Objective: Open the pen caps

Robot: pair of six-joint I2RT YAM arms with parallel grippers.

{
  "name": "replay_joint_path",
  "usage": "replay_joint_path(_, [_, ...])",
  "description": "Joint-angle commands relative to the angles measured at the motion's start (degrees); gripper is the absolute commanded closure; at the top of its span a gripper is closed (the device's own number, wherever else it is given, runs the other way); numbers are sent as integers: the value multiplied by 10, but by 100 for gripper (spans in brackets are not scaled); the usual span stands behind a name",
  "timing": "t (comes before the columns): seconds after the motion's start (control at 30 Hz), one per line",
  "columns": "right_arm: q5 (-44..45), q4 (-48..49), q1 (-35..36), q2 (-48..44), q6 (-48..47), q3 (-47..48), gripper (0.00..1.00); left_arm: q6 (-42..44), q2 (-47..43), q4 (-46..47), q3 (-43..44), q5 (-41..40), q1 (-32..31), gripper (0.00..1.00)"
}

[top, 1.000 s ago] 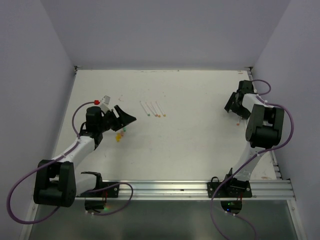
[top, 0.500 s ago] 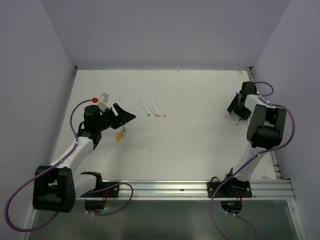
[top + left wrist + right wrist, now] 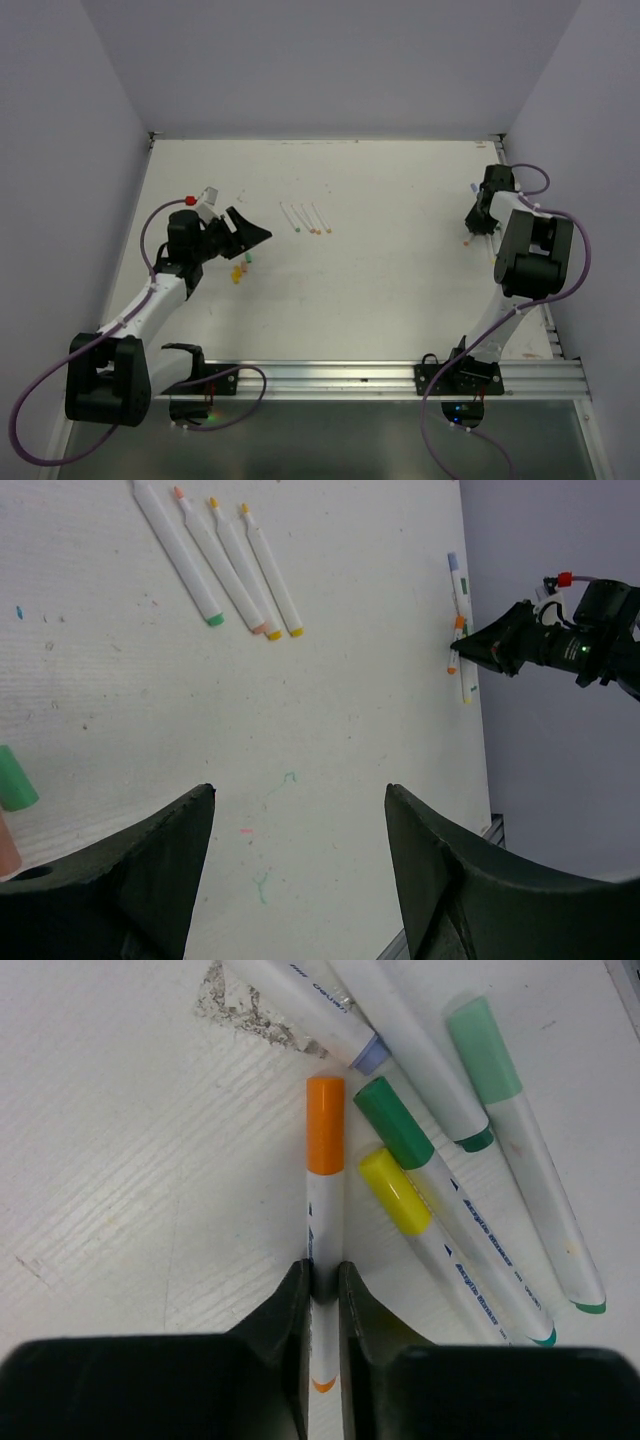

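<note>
My right gripper (image 3: pixel 322 1275) is shut on the white barrel of an orange-capped pen (image 3: pixel 325 1125) that lies on the table. Beside it lie pens with a yellow cap (image 3: pixel 393 1190), a dark green cap (image 3: pixel 393 1122), a pale green cap (image 3: pixel 483 1048) and a lilac cap (image 3: pixel 367 1055). In the top view this gripper (image 3: pixel 478 222) is low at the far right. My left gripper (image 3: pixel 300 810) hangs open and empty above the table, at the left (image 3: pixel 250 230). Several uncapped pens (image 3: pixel 220 565) lie in a row ahead of it, seen from above as pens (image 3: pixel 305 218).
Loose caps (image 3: pixel 241 266) lie just below the left gripper; one green cap (image 3: pixel 12 780) shows at the left wrist view's edge. The right wall (image 3: pixel 590 150) stands close behind the right arm. An aluminium rail (image 3: pixel 380 378) runs along the near edge.
The right gripper's jaws have closed onto the orange-capped pen, and the gripper has edged toward the front right. The left arm shifted slightly, its jaws unchanged.
</note>
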Motion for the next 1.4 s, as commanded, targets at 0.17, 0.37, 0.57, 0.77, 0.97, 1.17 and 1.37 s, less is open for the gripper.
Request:
replay_joint_path(0.17, [44, -16, 21, -16, -5, -25, 100, 18, -20, -13, 25, 16, 2, 28])
replay_joint_path(0.37, [92, -20, 113, -118, -8, -58, 100, 27, -10, -21, 40, 22, 2, 30])
replay_joint_path(0.57, [90, -60, 246, -207, -19, -66, 100, 29, -9, -18, 43, 29, 2, 33])
replay_joint_path(0.77, [-27, -65, 300, -267, -64, -66, 100, 25, -8, -14, 42, 42, 2, 34])
replay_joint_path(0.97, [-204, -3, 397, -247, -96, -93, 100, -15, 13, 41, 25, 87, 2, 34])
replay_joint_path(1.17, [-268, 90, 483, -200, -55, -88, 100, 9, 31, 22, 51, 76, 2, 37])
replay_joint_path(1.37, [-302, 142, 560, -150, -26, -44, 100, 11, 44, 18, 55, 55, 2, 38])
